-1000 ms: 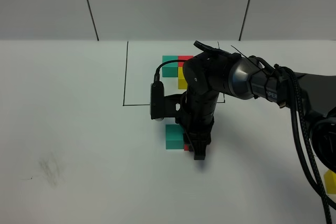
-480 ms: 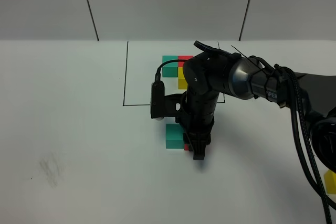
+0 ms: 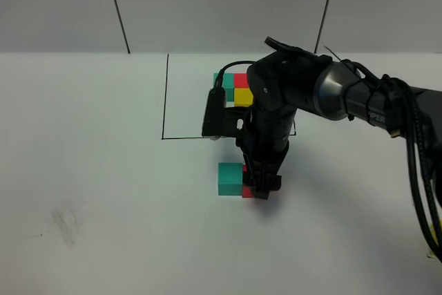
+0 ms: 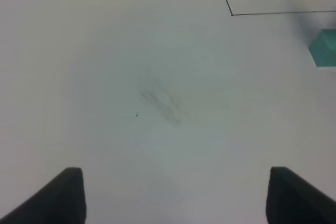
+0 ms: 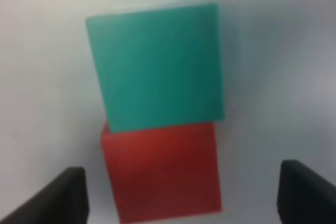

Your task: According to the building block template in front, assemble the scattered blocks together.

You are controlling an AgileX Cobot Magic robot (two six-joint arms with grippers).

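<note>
The building block template [image 3: 235, 88] lies inside a thin black frame [image 3: 166, 94]: a teal, a red and a yellow cube in an L. Of the scattered blocks, a teal cube [image 3: 228, 178] and a red cube [image 3: 248, 192] sit side by side, touching, in front of the frame. In the right wrist view the teal cube [image 5: 157, 66] and the red cube [image 5: 163, 171] meet face to face. My right gripper [image 3: 259, 188] hangs just over the red cube, open, its fingers [image 5: 68, 195] well clear of the cube's sides. The left gripper [image 4: 178, 195] is open over bare table.
A faint grey smudge [image 3: 65, 222] marks the white table at front left. The right arm [image 3: 345, 98] and its black cables [image 3: 414, 170] stretch in from the right. The left wrist view catches the frame's corner [image 4: 232, 13] and the teal cube [image 4: 324, 48].
My right gripper has opened above the red cube, which rests against the teal one. The arm has risen slightly, uncovering the template's yellow cube.
</note>
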